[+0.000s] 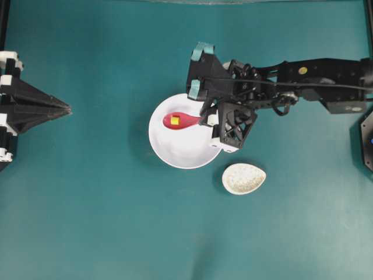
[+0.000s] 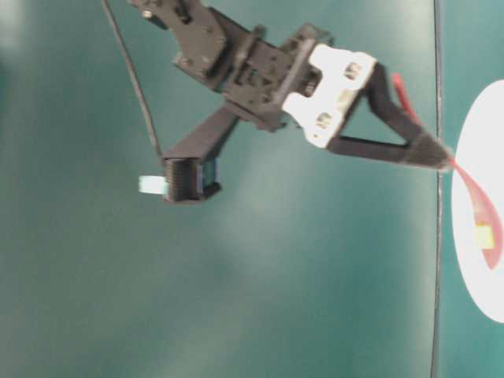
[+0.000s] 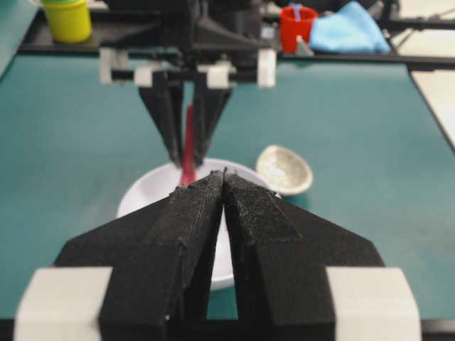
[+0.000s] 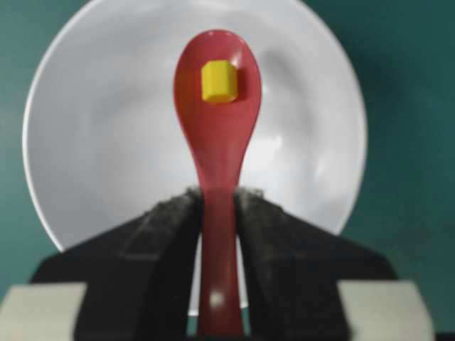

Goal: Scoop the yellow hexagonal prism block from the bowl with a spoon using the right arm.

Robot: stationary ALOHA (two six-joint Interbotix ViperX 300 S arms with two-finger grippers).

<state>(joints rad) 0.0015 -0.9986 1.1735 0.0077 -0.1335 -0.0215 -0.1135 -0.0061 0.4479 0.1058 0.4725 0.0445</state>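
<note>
The right gripper clamps the spoon by its handle above the bowl, the yellow hexagonal prism block resting in the scoop. Keeping the scoop level should prevent a spill. Beyond the bowl, the left gripper sits closed, empty.

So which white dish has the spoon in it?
The big round bowl. The red spoon sits over it with the yellow block in its scoop. The small speckled egg-shaped dish beside it holds nothing.
</note>
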